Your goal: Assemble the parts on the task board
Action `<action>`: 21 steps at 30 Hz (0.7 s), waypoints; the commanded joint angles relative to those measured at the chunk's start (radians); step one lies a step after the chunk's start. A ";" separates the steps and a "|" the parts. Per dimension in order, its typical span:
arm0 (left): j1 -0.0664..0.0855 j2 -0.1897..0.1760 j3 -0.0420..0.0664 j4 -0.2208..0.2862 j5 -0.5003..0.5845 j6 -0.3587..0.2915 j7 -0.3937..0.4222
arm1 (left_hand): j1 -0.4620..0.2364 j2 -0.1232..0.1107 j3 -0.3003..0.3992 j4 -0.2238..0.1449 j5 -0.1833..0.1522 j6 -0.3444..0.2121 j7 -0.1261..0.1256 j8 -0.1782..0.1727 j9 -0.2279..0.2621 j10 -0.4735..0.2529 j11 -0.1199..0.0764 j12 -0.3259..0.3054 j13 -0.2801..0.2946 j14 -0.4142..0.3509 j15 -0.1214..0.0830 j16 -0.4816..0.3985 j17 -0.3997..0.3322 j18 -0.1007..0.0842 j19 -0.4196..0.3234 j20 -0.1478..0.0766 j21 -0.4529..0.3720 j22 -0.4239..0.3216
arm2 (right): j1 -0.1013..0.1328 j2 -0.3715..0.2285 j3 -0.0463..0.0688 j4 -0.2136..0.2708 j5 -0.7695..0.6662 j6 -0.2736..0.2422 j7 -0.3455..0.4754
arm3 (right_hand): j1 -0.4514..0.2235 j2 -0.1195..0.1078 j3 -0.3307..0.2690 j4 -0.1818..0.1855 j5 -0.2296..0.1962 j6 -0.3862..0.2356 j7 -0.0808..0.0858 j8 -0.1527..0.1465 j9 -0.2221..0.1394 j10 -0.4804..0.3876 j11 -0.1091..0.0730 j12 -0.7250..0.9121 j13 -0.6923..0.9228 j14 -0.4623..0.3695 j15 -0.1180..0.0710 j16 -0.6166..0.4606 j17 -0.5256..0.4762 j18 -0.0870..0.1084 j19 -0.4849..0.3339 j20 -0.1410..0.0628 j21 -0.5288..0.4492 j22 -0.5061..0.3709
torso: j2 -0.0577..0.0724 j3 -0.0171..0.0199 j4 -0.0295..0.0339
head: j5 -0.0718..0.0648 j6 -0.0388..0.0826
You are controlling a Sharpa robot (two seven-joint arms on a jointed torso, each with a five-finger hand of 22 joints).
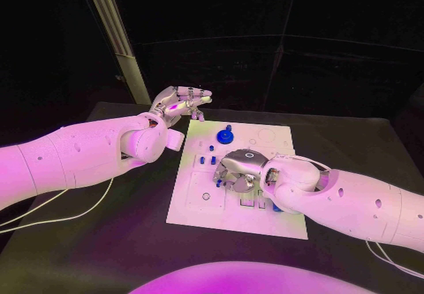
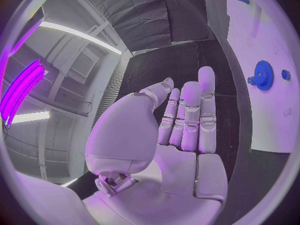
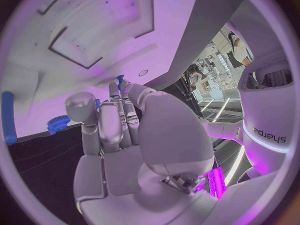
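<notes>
The white task board (image 1: 205, 202) lies in the middle of the black table. A blue gear (image 1: 225, 135) (image 2: 264, 75) (image 3: 59, 122) stands near its far edge, with small blue parts (image 1: 201, 160) in slots beside it. My right hand (image 1: 238, 171) (image 3: 119, 130) is low over the board's middle, fingers pointing down. It pinches a small blue part (image 3: 120, 78) (image 1: 219, 182) between thumb and finger, the tip poking out past the fingertips. My left hand (image 1: 181, 101) (image 2: 181, 130) is raised beyond the board's far left corner, palm bare, fingers straight, holding nothing.
A long blue part (image 3: 7, 117) lies on the board near the gear. Another blue part (image 1: 276, 208) sits at the board's near right, by my right forearm. A pale post (image 1: 124, 49) rises behind the table's far left. White cables (image 1: 62, 208) trail off the left side.
</notes>
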 commanded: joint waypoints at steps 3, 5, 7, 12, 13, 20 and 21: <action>0.002 0.000 0.001 0.002 0.003 0.013 0.004 | 0.004 0.003 -0.006 0.001 0.004 -0.008 -0.001 0.006 0.000 -0.008 -0.001 0.007 -0.001 -0.010 0.000 -0.005 -0.001 0.006 -0.004 0.004 -0.005 -0.002 | -0.001 0.002 -0.002 -0.002 -0.024 0.025 -0.005 | -0.026 -0.008 -0.004 0.001 0.013 -0.011 0.009 -0.006 -0.002 -0.012 0.011 -0.006 -0.001 0.031 0.001 0.003 -0.001 -0.016 0.004 0.003 0.004 -0.002 | 0.000 -0.0003 -0.0006 | -0.001 0.000; 0.002 0.000 0.001 0.002 0.003 0.013 0.004 | 0.004 0.003 -0.006 0.001 0.004 -0.008 -0.001 0.006 0.000 -0.008 -0.001 0.007 -0.001 -0.010 0.000 -0.005 -0.001 0.006 -0.004 0.004 -0.005 -0.002 | -0.001 0.002 -0.002 -0.003 -0.025 0.020 -0.003 | -0.036 -0.015 -0.010 0.003 0.018 -0.017 0.010 -0.007 -0.003 -0.018 0.012 -0.006 -0.001 0.031 0.002 0.004 -0.001 -0.016 0.003 0.004 0.004 -0.003 | 0.000 -0.0002 -0.0010 | -0.002 -0.001; 0.002 -0.001 0.001 0.002 0.003 0.013 0.004 | 0.004 0.003 -0.006 0.001 0.004 -0.008 -0.001 0.006 0.000 -0.008 -0.001 0.007 -0.001 -0.010 0.000 -0.005 -0.001 0.006 -0.004 0.004 -0.005 -0.002 | -0.001 0.002 -0.002 -0.003 -0.025 0.015 0.001 | -0.050 -0.024 -0.018 0.006 0.023 -0.025 0.013 -0.008 -0.004 -0.033 0.016 -0.008 -0.002 0.030 0.005 0.004 -0.003 -0.015 0.000 0.007 0.002 -0.006 | 0.000 -0.0001 -0.0006 | -0.002 -0.001; 0.003 -0.001 0.001 0.002 0.003 0.013 0.003 | 0.004 0.003 -0.006 0.001 0.004 -0.008 -0.001 0.006 0.000 -0.008 -0.001 0.007 -0.001 -0.010 0.000 -0.005 -0.001 0.006 -0.004 0.004 -0.005 -0.002 | -0.001 0.002 -0.002 -0.003 -0.019 0.002 0.011 | -0.065 -0.034 -0.030 0.009 0.030 -0.035 0.016 -0.007 -0.004 -0.056 0.021 -0.008 -0.002 0.028 0.009 0.003 -0.007 -0.015 -0.003 0.010 0.000 -0.010 | 0.000 -0.0003 0.0002 | -0.003 0.000; 0.003 -0.001 0.001 0.002 0.003 0.013 0.003 | 0.004 0.003 -0.006 0.001 0.004 -0.008 -0.001 0.006 0.000 -0.008 -0.001 0.007 -0.001 -0.010 0.000 -0.005 -0.001 0.006 -0.004 0.004 -0.005 -0.002 | -0.001 0.002 -0.002 -0.003 -0.018 -0.001 0.012 | -0.066 -0.035 -0.032 0.010 0.031 -0.036 0.016 -0.007 -0.004 -0.058 0.021 -0.008 -0.002 0.028 0.010 0.003 -0.007 -0.015 -0.004 0.011 0.000 -0.011 | 0.000 -0.0002 0.0004 | -0.003 0.000; 0.003 -0.002 0.001 0.002 0.003 0.015 0.002 | 0.005 0.003 -0.007 0.000 0.004 -0.008 -0.001 0.007 0.000 -0.009 -0.001 0.008 -0.001 -0.010 0.000 -0.006 -0.003 0.006 -0.003 0.004 -0.005 -0.002 | -0.001 0.001 -0.002 -0.002 -0.004 -0.039 0.026 | -0.085 -0.053 -0.061 0.012 0.036 -0.075 0.029 -0.010 -0.007 -0.112 0.035 -0.008 -0.003 0.021 0.021 -0.012 -0.030 -0.010 -0.020 0.020 -0.018 -0.041 | 0.000 -0.0002 -0.0005 | -0.004 0.001; 0.003 -0.002 0.001 0.002 0.003 0.015 0.002 | 0.005 0.003 -0.007 0.000 0.004 -0.008 -0.001 0.007 0.000 -0.009 -0.001 0.008 -0.001 -0.010 0.000 -0.006 -0.003 0.006 -0.003 0.004 -0.005 -0.002 | -0.001 0.000 -0.002 -0.002 0.000 -0.047 0.030 | -0.089 -0.056 -0.069 0.014 0.037 -0.081 0.031 -0.010 -0.007 -0.118 0.036 -0.006 -0.003 0.019 0.023 -0.014 -0.034 -0.009 -0.022 0.022 -0.021 -0.046 | 0.000 -0.0002 -0.0005 | -0.004 0.001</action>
